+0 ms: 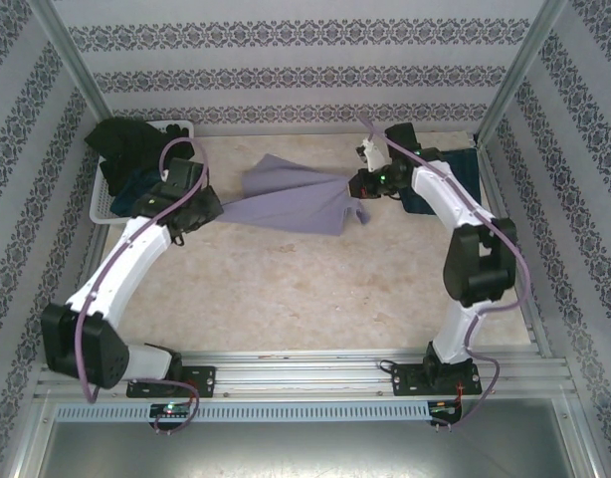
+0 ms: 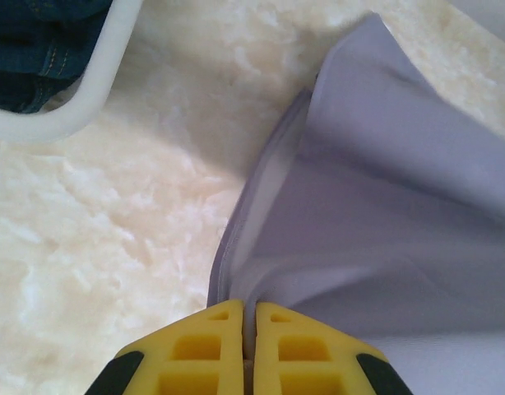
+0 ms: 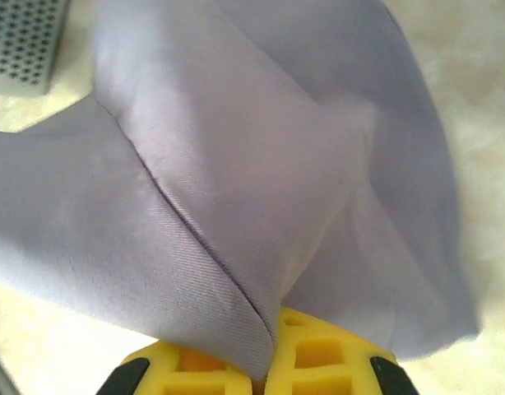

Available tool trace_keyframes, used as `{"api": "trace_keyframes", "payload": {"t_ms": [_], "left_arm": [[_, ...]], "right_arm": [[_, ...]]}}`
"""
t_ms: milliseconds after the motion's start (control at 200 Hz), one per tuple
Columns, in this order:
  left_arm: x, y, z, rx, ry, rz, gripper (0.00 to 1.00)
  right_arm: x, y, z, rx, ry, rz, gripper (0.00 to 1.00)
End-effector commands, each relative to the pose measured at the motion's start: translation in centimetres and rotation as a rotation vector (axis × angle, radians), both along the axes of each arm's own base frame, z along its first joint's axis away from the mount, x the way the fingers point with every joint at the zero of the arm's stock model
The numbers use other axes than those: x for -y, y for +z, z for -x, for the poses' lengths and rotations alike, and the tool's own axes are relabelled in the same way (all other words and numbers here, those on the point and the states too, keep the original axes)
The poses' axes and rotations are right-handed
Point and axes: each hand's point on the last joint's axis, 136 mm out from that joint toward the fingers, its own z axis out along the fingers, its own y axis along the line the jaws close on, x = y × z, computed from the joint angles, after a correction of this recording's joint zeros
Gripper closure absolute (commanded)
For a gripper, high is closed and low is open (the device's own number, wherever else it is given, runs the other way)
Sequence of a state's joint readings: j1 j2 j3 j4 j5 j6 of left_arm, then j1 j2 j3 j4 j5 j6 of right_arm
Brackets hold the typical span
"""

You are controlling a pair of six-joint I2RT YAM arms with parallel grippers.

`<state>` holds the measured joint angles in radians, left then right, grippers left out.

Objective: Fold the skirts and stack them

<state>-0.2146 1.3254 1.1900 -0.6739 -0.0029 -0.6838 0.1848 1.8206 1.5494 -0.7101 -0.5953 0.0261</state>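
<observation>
The pale lavender-grey skirt (image 1: pixel 296 199) hangs stretched between my two grippers over the middle of the table. My left gripper (image 1: pixel 218 210) is shut on its left corner; in the left wrist view the yellow fingertips (image 2: pixel 249 317) pinch a hem of the cloth (image 2: pixel 384 206). My right gripper (image 1: pixel 361 185) is shut on the right end, where the fabric (image 3: pixel 236 164) drapes over the yellow jaws (image 3: pixel 269 366). A black skirt (image 1: pixel 126 139) and a dark denim skirt (image 1: pixel 136 185) lie in the white basket (image 1: pixel 99 204). Another dark blue denim skirt (image 1: pixel 461 165) lies flat behind the right arm.
The basket rim (image 2: pixel 80 107) with denim (image 2: pixel 30 49) inside is close to the left gripper's upper left. The perforated side of the white basket (image 3: pixel 26 41) shows at the far left of the right wrist view. Patterned walls and metal posts enclose the marbled table (image 1: pixel 305 289).
</observation>
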Motion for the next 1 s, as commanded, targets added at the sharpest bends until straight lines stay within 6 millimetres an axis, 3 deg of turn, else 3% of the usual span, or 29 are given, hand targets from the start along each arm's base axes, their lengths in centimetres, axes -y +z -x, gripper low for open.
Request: {"api": "trace_keyframes", "payload": {"t_ms": [0, 60, 165, 210, 275, 350, 425, 515, 575, 639, 724, 864, 999], "left_arm": [[-0.2, -3.3, 2.2, -0.136, -0.028, -0.023, 1.00], [-0.1, -4.3, 1.6, -0.160, -0.029, -0.032, 1.00], [0.6, -6.9, -0.4, -0.220, -0.054, -0.042, 1.00], [0.8, -7.8, -1.3, -0.244, -0.064, -0.048, 1.00], [1.3, -8.7, -2.5, -0.266, -0.076, -0.045, 1.00], [1.9, -9.4, -3.3, -0.284, -0.087, -0.029, 1.00], [2.2, -9.9, -3.3, -0.299, -0.089, -0.014, 1.00], [2.4, -10.4, -2.9, -0.302, -0.088, 0.002, 1.00], [2.3, -10.8, -2.6, -0.310, -0.088, 0.002, 1.00], [2.2, -11.1, -2.3, -0.322, -0.088, 0.001, 1.00], [2.3, -11.2, -2.1, -0.326, -0.093, 0.005, 1.00], [2.2, -11.0, -2.1, -0.317, -0.088, 0.000, 1.00], [2.4, -10.9, -2.2, -0.302, -0.084, 0.021, 1.00]], "right_arm": [[-0.3, -1.7, 1.5, -0.032, 0.081, -0.032, 1.00], [-0.4, -3.4, 0.0, -0.053, 0.082, -0.023, 1.00], [0.1, -7.2, -4.5, -0.114, 0.041, 0.056, 1.00], [0.6, -8.5, -6.7, -0.135, -0.005, 0.120, 0.85], [1.6, -8.0, -9.6, -0.115, -0.115, 0.197, 0.68], [2.3, -5.6, -10.2, -0.072, -0.211, 0.216, 0.54], [3.8, -3.4, -8.6, -0.046, -0.325, 0.220, 0.39], [6.0, -2.4, -4.2, -0.042, -0.441, 0.212, 0.34], [7.0, -3.6, -0.6, -0.078, -0.501, 0.200, 0.24], [7.2, -5.0, 2.7, -0.121, -0.538, 0.174, 0.22], [5.6, -6.7, 5.5, -0.184, -0.512, 0.099, 0.22], [1.7, -8.7, 6.2, -0.321, -0.487, -0.045, 0.28], [0.7, -10.0, 4.5, -0.354, -0.583, -0.017, 0.36]]}}
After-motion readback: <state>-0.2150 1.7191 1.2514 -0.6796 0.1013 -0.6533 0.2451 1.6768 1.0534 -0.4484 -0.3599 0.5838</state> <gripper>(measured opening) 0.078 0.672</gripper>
